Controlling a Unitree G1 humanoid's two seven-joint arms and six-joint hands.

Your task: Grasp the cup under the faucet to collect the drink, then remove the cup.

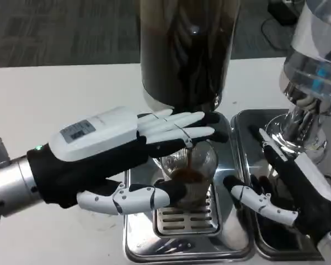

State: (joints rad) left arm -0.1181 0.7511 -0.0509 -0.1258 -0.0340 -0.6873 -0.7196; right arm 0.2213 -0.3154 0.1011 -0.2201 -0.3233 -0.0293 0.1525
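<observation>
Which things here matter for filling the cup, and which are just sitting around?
In the job:
- cup, on the grate with dark drink in it
- dispenser of dark drink above it
- drip tray under the cup
- left hand at the tap above the cup

Just about:
- second dispenser, clear, on the right
- second tray under it
- right hand, holding nothing, over that tray

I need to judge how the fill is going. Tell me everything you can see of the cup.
The cup is clear, like glass or plastic, and stands upright on the slotted metal drip tray under the dark dispenser. Brown drink sits inside it. The left hand is open by it, one finger below, others above its rim.
</observation>
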